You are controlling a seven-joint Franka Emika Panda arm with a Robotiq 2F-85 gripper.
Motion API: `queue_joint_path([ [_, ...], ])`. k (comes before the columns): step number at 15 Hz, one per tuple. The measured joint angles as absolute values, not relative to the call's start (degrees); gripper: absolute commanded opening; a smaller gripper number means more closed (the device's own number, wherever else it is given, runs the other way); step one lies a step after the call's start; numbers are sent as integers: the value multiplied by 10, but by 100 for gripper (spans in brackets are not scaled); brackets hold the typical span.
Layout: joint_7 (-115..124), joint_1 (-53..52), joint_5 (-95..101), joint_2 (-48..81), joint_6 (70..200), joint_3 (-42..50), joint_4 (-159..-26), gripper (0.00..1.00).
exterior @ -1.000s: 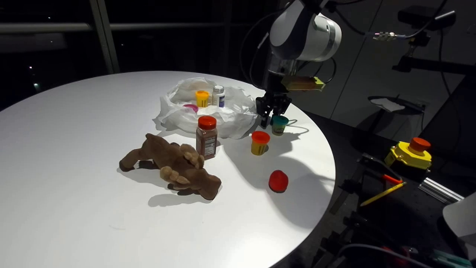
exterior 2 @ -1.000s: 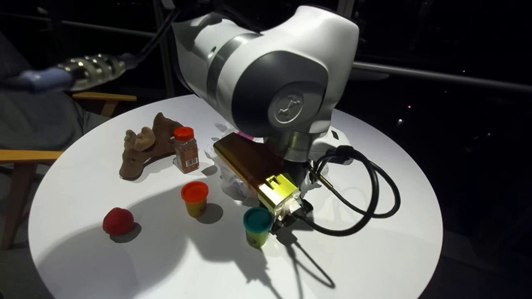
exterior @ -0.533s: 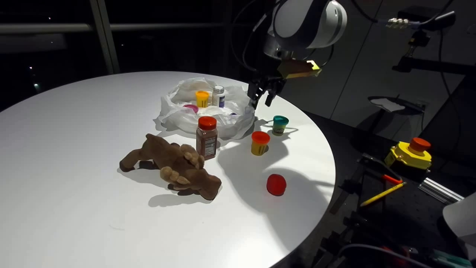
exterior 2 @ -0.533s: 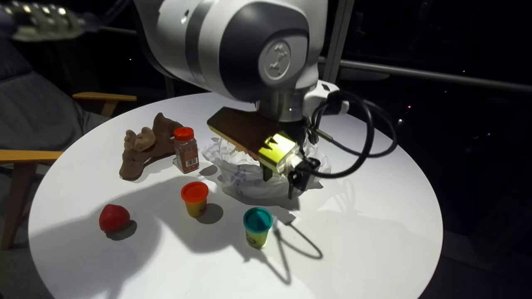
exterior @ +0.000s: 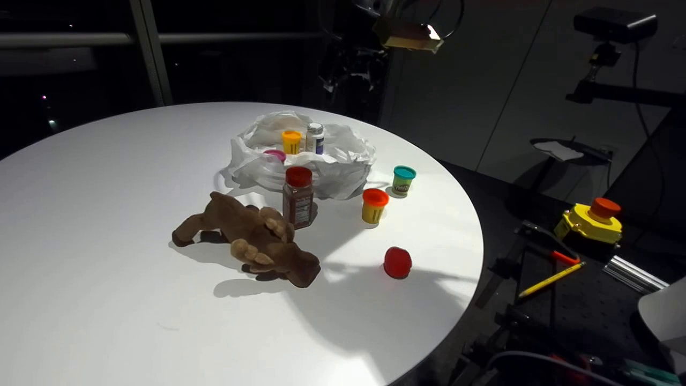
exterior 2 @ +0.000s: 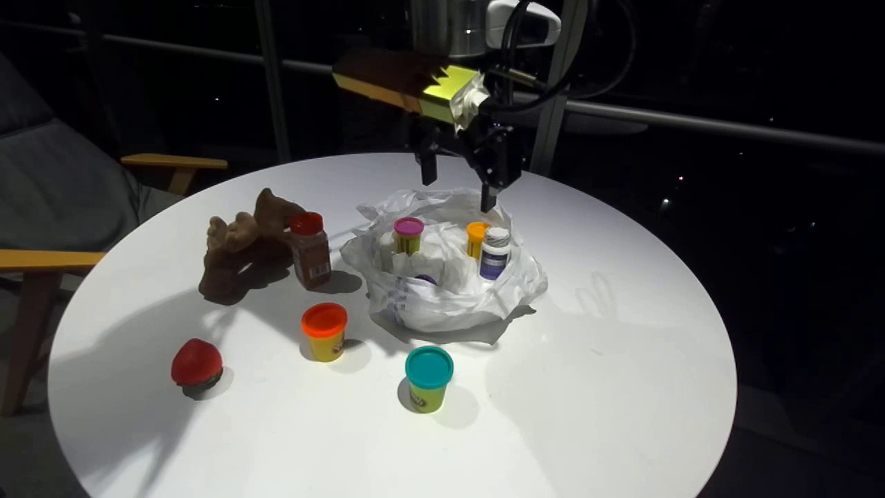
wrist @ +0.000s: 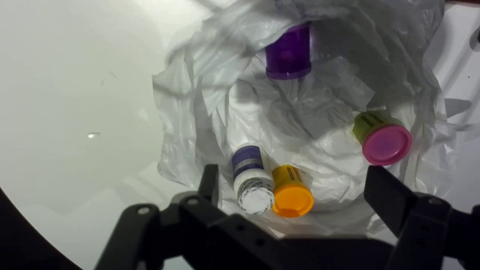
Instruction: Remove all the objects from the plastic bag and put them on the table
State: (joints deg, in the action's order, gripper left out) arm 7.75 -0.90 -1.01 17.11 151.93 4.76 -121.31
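Hangs above the crinkled, filmy bag [exterior 2: 432, 315] with gripper [exterior 2: 459, 187] spread wide. Shows, inside, smooth purple tub [wrist: 288, 54], pink-lidded tub [wrist: 386, 144], orange tub [wrist: 292, 195] and white bottle [wrist: 252, 174]; on the matte table [exterior 2: 622, 387], lumpy plush [exterior: 241, 228], squarish shaker [exterior: 298, 202], red-lidded tub [exterior: 373, 207], teal-lidded tub [exterior: 403, 180] and red lump [exterior: 397, 262].

Silvery collar [exterior 2: 449, 29], white casing [exterior 2: 498, 26], black cables [exterior 2: 529, 106], and a black end effector [exterior 2: 458, 189] (dotted with pale round screws [wrist: 143, 210]).
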Motion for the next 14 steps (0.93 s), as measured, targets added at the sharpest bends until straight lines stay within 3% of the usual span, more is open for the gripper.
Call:
queue_joint_path([
  [12,135,-12,-9,394,1488,58,-989,100],
  [13,141,-15,-8,405,1489,62,-975,93],
  [14,147,-17,-8,414,1489,66,-962,73],
])
